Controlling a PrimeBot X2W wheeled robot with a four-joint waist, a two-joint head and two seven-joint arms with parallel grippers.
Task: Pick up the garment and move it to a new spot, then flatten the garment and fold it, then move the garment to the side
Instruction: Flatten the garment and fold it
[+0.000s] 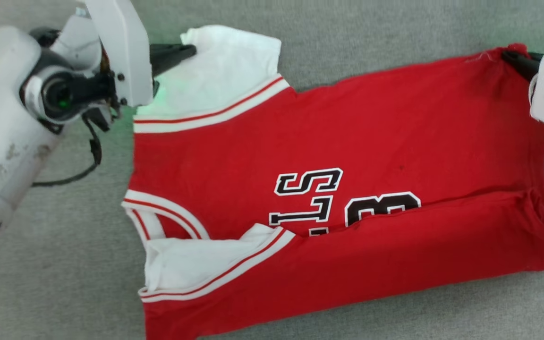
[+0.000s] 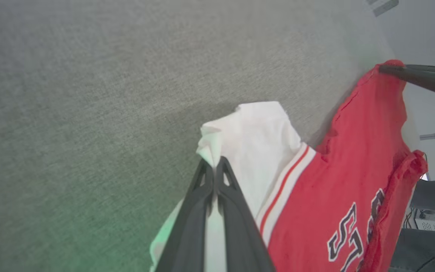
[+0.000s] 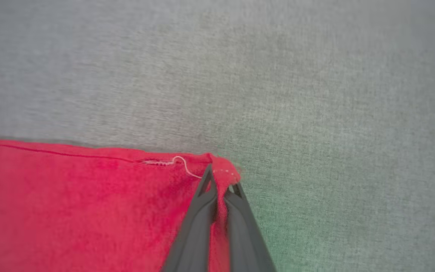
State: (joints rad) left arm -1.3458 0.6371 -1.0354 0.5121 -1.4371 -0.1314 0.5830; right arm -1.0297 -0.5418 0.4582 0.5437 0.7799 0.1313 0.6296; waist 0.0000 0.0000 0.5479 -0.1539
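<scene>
The garment (image 1: 347, 141), a red jersey with white sleeves and a black number, lies spread on the grey surface, its near long side folded over. My left gripper (image 1: 191, 49) is shut on the far white sleeve (image 1: 225, 71); the left wrist view shows the dark fingers (image 2: 217, 170) pinching that sleeve (image 2: 251, 136). My right gripper (image 1: 510, 56) is shut on the far hem corner at the right. In the right wrist view its fingers (image 3: 219, 181) clamp the red corner (image 3: 223, 168), where a loose white thread hangs.
Grey fabric surface (image 1: 395, 33) stretches all around the jersey. My left forearm and its cable (image 1: 88, 160) sit at the left edge. The other arm's finger (image 2: 410, 71) shows at the far right of the left wrist view.
</scene>
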